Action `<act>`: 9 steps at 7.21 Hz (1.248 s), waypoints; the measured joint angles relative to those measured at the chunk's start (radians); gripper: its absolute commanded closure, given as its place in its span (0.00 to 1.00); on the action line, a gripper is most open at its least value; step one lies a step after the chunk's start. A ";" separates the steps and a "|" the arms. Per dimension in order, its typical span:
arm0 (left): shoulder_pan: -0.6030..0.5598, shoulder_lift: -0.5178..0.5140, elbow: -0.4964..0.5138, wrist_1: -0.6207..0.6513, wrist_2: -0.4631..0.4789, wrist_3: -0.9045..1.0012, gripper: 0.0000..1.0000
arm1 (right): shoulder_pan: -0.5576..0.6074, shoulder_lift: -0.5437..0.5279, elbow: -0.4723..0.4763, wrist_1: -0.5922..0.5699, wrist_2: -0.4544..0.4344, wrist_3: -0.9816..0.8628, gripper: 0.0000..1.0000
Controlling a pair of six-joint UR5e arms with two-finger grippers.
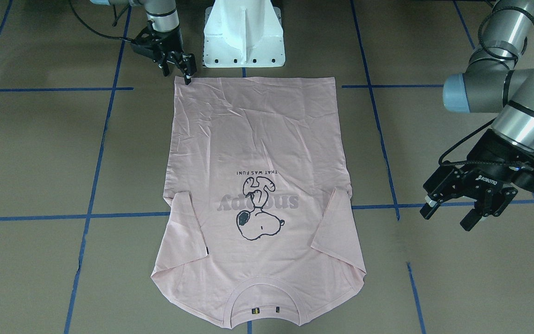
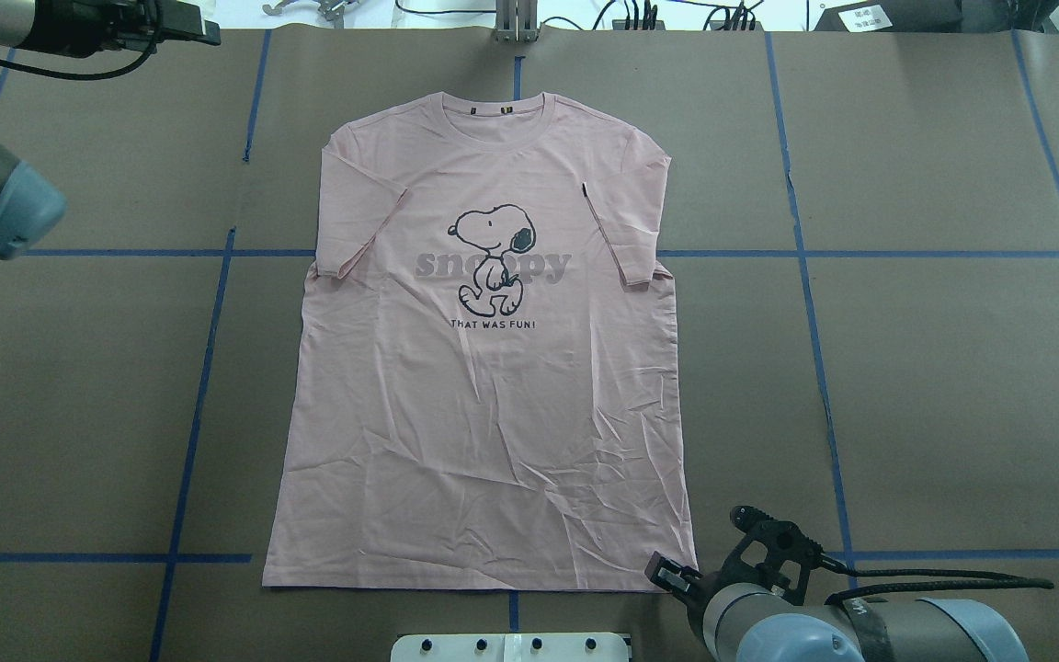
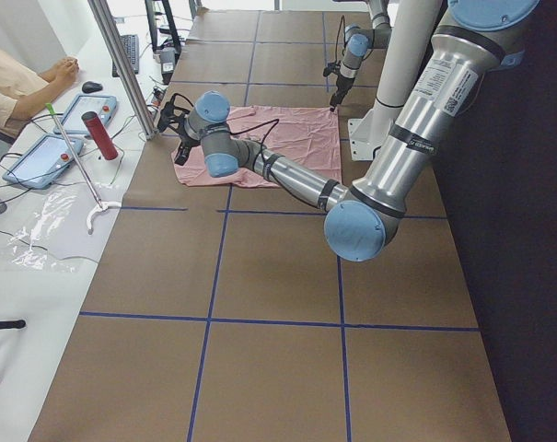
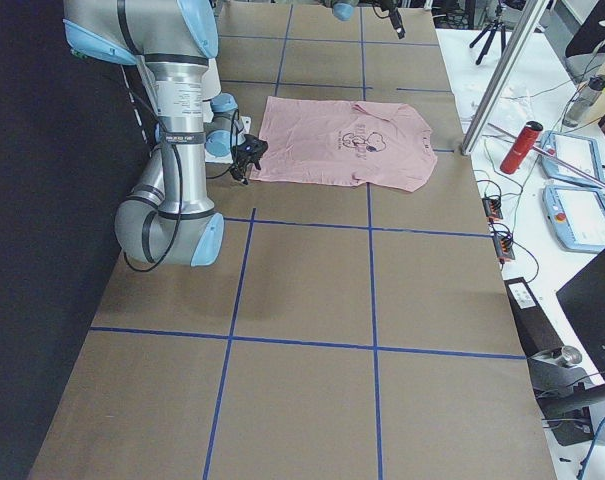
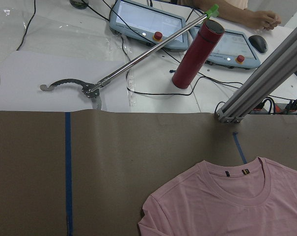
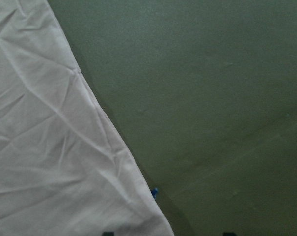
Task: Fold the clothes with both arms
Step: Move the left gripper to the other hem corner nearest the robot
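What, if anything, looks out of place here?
Nothing is spilled or damaged. The shirt lies flat, print up, but its lower half is creased and both sleeves are folded in over the chest. The right gripper is by one hem corner. The left gripper hangs open, off to the side.

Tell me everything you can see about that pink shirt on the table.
The pale pink short-sleeved cotton-looking T-shirt lies flat, print up, on the brown paper-covered table, collar away from the robot. It bears a black-and-white cartoon dog, grey lettering and a ribbed round collar; its lower half is creased. Sleeves lie along its sides. The right arm's black tool sits open at one hem corner.
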 measured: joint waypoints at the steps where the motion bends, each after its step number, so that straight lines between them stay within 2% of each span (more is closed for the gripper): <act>1: 0.000 0.000 -0.002 -0.001 0.000 -0.004 0.00 | -0.006 0.000 -0.001 0.000 0.000 0.012 1.00; 6: 0.005 0.008 -0.019 -0.002 0.000 -0.072 0.00 | -0.008 0.005 -0.001 0.000 0.004 0.025 1.00; 9: 0.062 0.121 -0.147 0.000 0.008 -0.175 0.00 | 0.005 0.008 0.003 0.001 0.005 0.020 1.00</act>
